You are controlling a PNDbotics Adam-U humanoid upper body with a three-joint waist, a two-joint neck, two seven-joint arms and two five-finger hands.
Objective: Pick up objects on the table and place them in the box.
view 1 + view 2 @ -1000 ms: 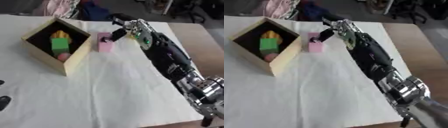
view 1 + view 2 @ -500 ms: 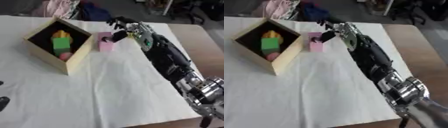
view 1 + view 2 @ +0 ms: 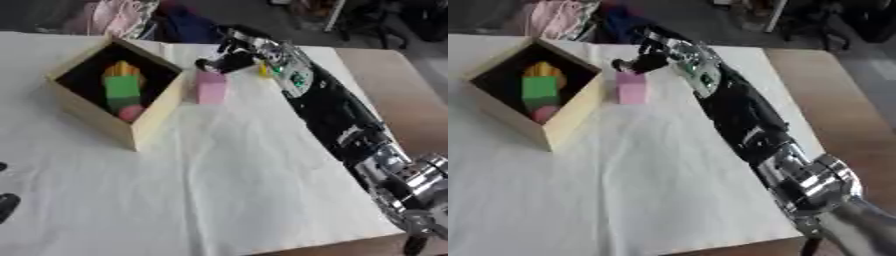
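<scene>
the right arm stretches from the lower right corner far across the white-covered worktop (image 3: 219, 175). its right hand (image 3: 229, 57) hangs just above and behind the pink block (image 3: 210, 86), fingers curled downward toward the block's top; whether they touch it or grip anything cannot be told. the pink block stands upright on the worktop just beside the wooden box (image 3: 114, 95), which holds green, yellow and pink pieces. dark fingertips of the left hand (image 3: 7, 204) show at the lower left edge. no readable writing shows.
</scene>
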